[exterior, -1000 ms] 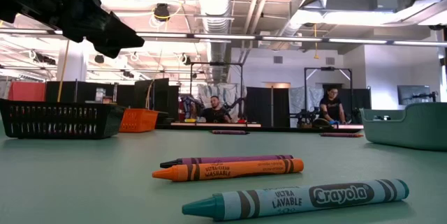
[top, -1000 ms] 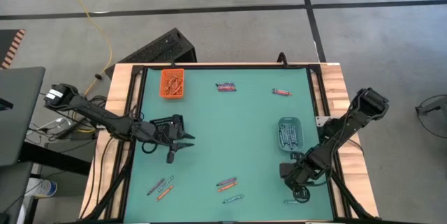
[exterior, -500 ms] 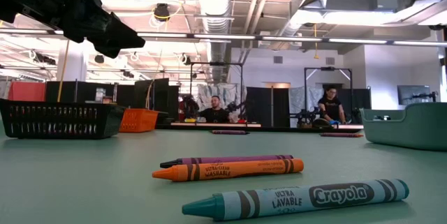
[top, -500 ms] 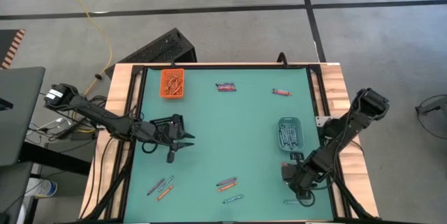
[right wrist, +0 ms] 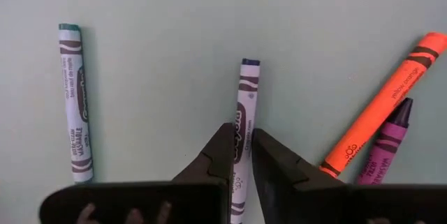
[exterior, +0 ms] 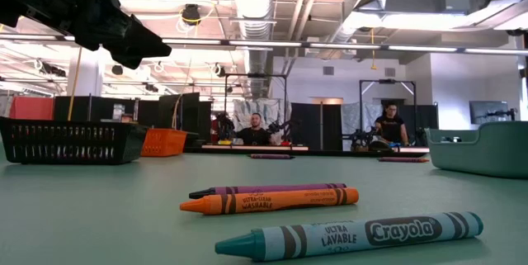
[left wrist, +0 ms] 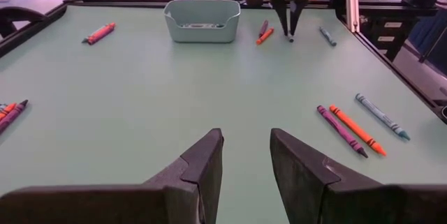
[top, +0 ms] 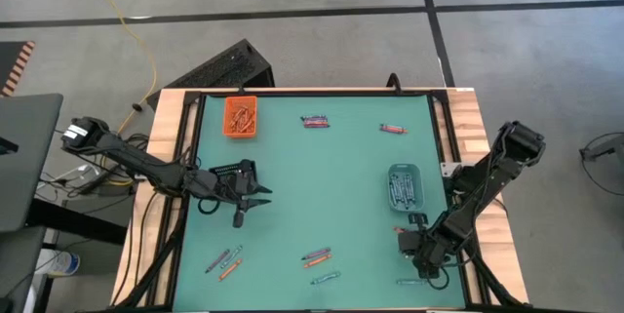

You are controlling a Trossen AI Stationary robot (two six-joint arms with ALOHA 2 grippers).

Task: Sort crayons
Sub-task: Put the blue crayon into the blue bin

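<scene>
1. Both arms were dark, slim and jointed.
2. The left hand (left wrist: 244, 165) had two matte dark, wedge-shaped fingers.
3. The right hand (right wrist: 239, 155) had matching dark, tapered fingers.

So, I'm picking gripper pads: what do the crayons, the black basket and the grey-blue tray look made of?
Crayons: apparently wax in matte printed paper wrappers, the bare tips slightly glossy. Black basket: probably moulded plastic, its walls slotted like mesh. Grey-blue tray: likely smooth plastic, with solid walls, rounded corners and a soft sheen.
</scene>
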